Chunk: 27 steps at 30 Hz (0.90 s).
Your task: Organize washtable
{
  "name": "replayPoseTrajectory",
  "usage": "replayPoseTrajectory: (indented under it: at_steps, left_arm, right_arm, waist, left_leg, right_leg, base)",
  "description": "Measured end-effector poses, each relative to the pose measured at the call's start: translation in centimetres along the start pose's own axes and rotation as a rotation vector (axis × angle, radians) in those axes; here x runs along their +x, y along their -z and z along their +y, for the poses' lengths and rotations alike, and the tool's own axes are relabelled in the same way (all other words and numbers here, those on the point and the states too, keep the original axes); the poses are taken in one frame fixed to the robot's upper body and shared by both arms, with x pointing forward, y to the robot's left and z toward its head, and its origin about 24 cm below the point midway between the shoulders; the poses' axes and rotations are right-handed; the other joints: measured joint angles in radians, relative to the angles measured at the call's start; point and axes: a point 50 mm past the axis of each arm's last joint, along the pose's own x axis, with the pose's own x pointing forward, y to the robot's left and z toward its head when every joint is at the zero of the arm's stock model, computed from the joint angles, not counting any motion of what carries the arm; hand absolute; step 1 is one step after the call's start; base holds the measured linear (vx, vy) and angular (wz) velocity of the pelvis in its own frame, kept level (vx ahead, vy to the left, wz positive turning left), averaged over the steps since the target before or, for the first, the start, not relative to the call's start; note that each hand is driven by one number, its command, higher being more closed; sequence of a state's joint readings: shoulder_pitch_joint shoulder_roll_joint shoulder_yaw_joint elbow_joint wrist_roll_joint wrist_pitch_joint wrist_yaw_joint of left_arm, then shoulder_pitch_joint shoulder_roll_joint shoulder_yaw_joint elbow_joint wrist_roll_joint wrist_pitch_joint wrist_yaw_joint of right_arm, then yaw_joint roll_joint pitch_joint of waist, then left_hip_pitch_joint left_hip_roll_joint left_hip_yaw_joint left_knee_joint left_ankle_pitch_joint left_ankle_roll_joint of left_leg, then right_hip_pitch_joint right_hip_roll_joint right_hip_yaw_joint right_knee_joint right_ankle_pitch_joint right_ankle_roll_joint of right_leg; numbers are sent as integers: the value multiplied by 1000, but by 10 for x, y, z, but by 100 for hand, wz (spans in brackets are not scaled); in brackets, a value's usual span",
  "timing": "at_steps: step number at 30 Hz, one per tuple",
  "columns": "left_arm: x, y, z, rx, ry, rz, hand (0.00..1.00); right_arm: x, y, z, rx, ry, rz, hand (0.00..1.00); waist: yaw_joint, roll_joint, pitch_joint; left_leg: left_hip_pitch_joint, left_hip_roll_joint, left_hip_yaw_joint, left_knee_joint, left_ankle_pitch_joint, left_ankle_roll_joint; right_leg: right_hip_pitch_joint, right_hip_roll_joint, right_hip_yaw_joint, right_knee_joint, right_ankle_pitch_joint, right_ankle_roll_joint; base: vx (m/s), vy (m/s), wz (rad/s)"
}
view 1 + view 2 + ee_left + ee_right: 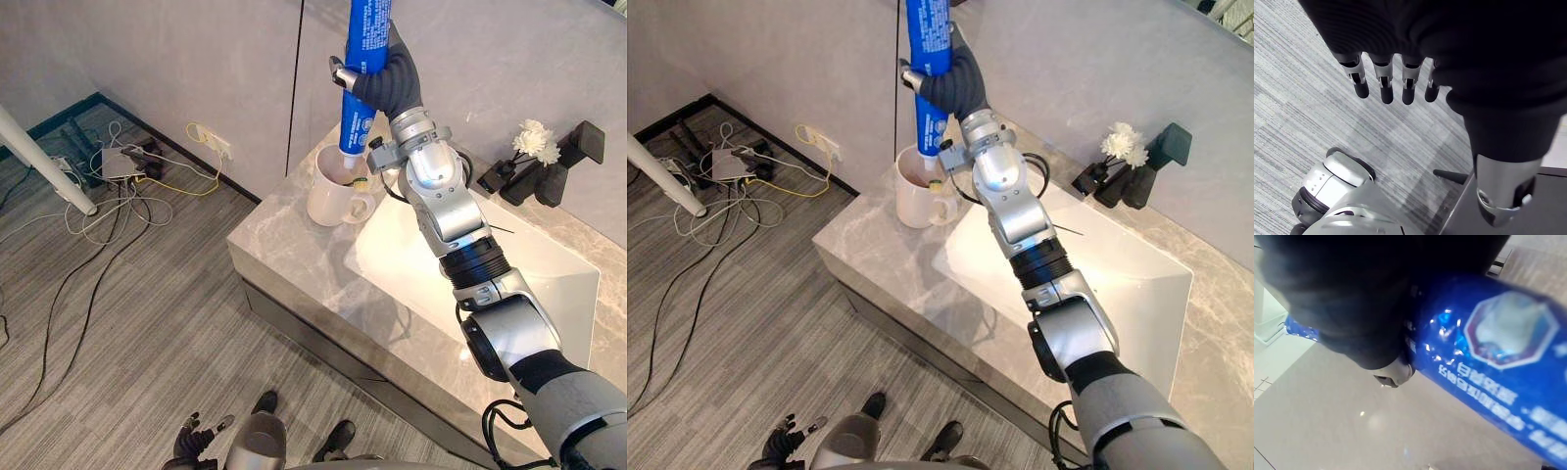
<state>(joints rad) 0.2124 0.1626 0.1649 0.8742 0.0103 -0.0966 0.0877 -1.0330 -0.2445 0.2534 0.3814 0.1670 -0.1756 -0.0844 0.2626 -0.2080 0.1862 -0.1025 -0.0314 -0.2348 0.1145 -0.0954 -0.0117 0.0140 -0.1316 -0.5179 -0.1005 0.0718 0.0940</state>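
The tall blue plastic toothpaste tube [355, 125] stands upright, its lower end dipping into the white ceramic mug [328, 196]. The right hand [390, 78] is curled round its middle, probably to drop it in straight. The mug sits on the grey marble countertop [294, 257] just beside the white basin [549, 284], and the left hand [1382, 81] hangs loose-fingered above the floor.
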Motion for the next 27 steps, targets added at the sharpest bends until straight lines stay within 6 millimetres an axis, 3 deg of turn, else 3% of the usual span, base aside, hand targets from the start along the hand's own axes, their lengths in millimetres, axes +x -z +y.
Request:
replayPoseTrajectory:
  at_steps: [4, 27]
  left_arm:
    - [0, 0, 0, 0, 1, 0, 0]
    - [0, 1, -1, 1, 6, 4, 0]
  right_arm:
    - [0, 8, -1, -6, 4, 40, 100]
    - [-1, 10, 9, -16, -55, 49, 100]
  waist:
    - [0, 1, 2]
    - [1, 9, 25]
  left_leg:
    - [-2, 0, 0, 2, 0, 0]
    - [-8, 4, -2, 5, 0, -1]
  right_leg:
    - [-1, 0, -1, 0, 0, 0]
    - [-4, 6, -3, 0, -1, -1]
  base:
    - [0, 0, 0]
    - [0, 0, 0]
